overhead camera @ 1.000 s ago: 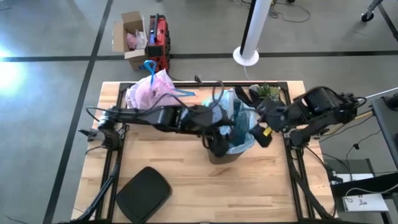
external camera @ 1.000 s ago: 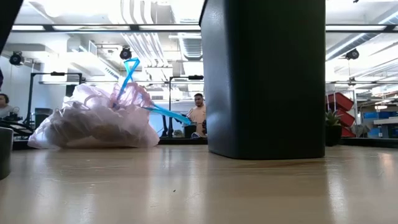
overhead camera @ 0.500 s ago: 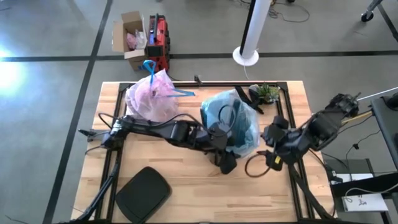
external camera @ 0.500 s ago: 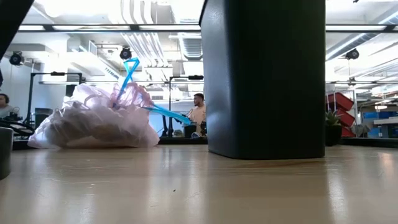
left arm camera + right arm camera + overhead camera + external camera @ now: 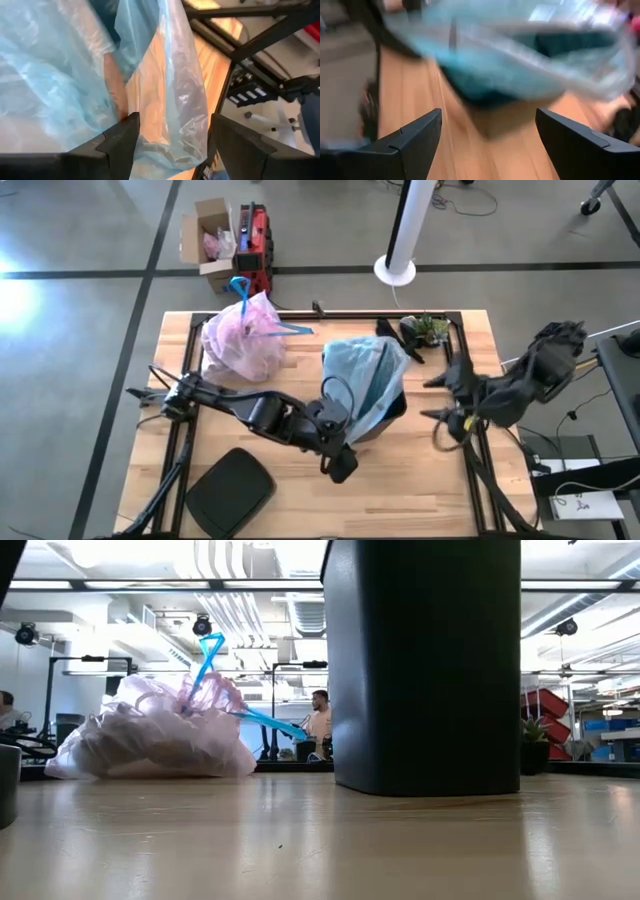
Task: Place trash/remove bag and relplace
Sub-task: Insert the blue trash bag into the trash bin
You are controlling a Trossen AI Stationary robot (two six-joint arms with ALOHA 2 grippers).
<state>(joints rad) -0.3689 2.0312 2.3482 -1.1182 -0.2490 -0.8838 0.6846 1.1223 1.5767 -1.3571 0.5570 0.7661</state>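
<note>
The pinkish-white bag (image 5: 245, 335), its blue drawstring (image 5: 240, 285) drawn shut, rests on its base at the table's far left; it also shows in the low view (image 5: 150, 735). A light blue bag (image 5: 362, 375) lies draped over the black bin (image 5: 425, 665) at mid-table. My left gripper (image 5: 340, 468) is open on the bin's near side, the blue bag's hanging wall (image 5: 170, 75) right before its fingers. My right gripper (image 5: 442, 415) is open and empty to the bin's right, facing it (image 5: 488, 112). No loose trash pieces show. My left gripper's open fingers (image 5: 120, 142) stand close to the light blue bag's hanging wall (image 5: 150, 135). I cannot tell whether they touch it.
A black lid (image 5: 230, 490) lies at the near left of the table. A small plant and dark clutter (image 5: 425, 330) sit at the far right corner. Black frame rails (image 5: 465, 440) run along the table's sides. A cardboard box (image 5: 210, 240) stands on the floor beyond.
Both grippers have drawn back from the bin's mouth: my left toward the table's near edge, my right toward the right edge. The light blue bag, first bunched at the bin's mouth, puffed up over it and now lies draped flatter across the top.
</note>
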